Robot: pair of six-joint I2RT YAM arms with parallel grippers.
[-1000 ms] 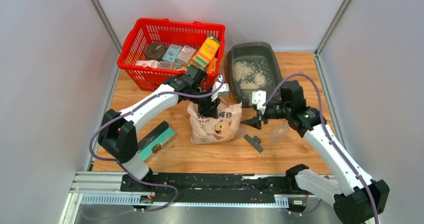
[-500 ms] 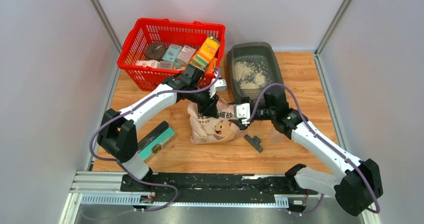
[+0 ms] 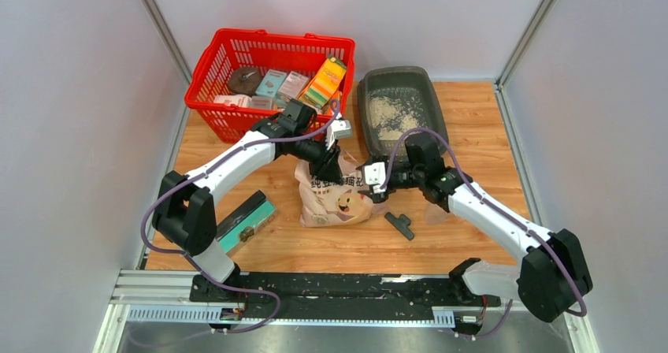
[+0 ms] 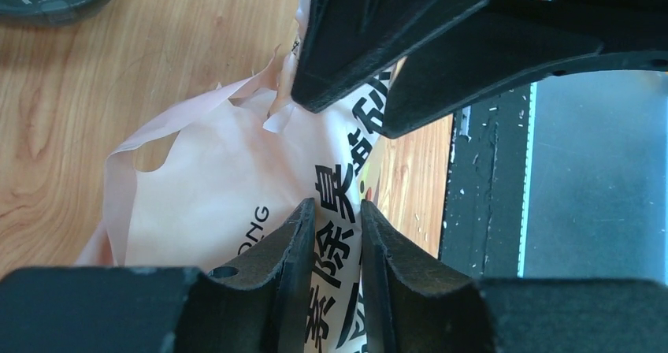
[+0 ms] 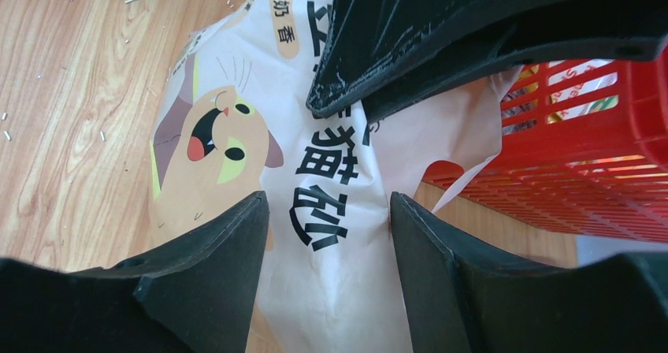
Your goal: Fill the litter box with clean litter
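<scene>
Partly done, I judge: the dark grey rectangular plastic litter box holds thin, patchy pale beige litter granules; the pinkish-beige cat-print bag stands near it, left gripper half-closed at its top, grip unclear, right gripper open astride it.

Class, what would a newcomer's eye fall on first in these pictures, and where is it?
The red basket of packets at the back left stands out most. In the middle, the left gripper and right gripper meet at a pink bag with a cartoon cat. Beside the basket, the grey litter box holds some litter.
</scene>
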